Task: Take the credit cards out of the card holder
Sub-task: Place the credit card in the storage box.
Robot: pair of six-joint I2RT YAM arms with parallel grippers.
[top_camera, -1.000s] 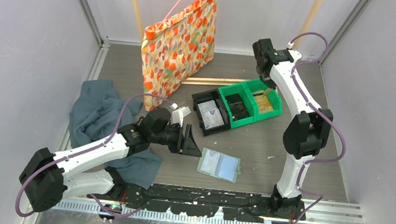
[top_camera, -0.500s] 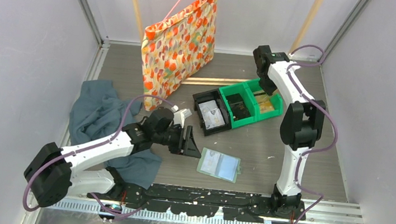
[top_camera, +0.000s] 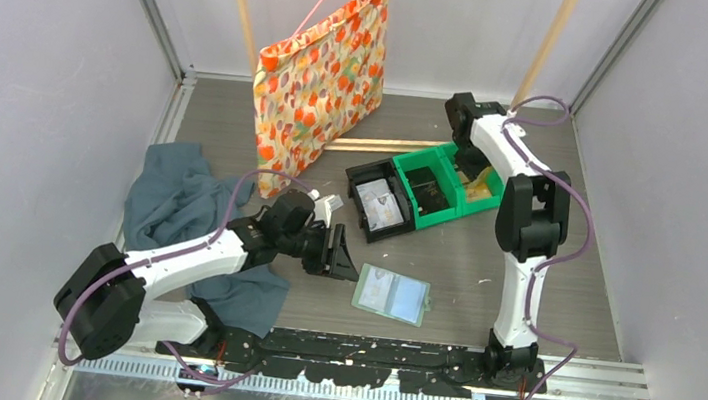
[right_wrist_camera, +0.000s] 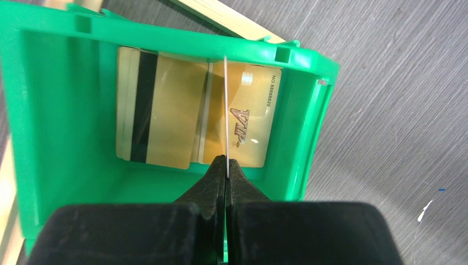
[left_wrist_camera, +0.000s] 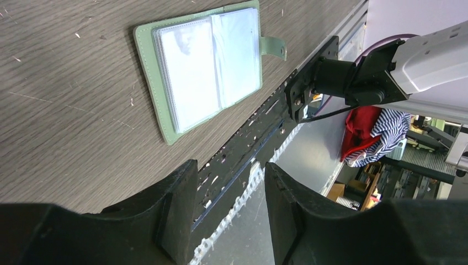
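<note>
— While we look down from above, where do we find the small sage-green bifold card holder [top_camera: 391,295]?
— We see it lying open and flat on the grey wood-grain table [top_camera: 464,263], near the 6 o'clock edge, its pale clear sleeves facing up. It sits at about 4 o'clock from the left gripper [top_camera: 339,256], near it but not touching.
— And how do we read that gripper?
— We see its black jaws standing apart with nothing between them; in its wrist view only table and the black base rail [left_wrist_camera: 259,132] show through the gap.
— What do we make of the right gripper [right_wrist_camera: 226,165]?
— We see it closed tight on a thin pale card [right_wrist_camera: 225,110], which we view edge-on. It hangs over the right-hand green plastic bin [right_wrist_camera: 55,110], at about 1 o'clock from the card holder.
— What do we see in that bin?
— We see gold cards [right_wrist_camera: 165,116] lying flat on its floor, one showing a black stripe, another lettered VIP. And at 9 o'clock of the left gripper we see a crumpled dark teal cloth [top_camera: 173,205].
</note>
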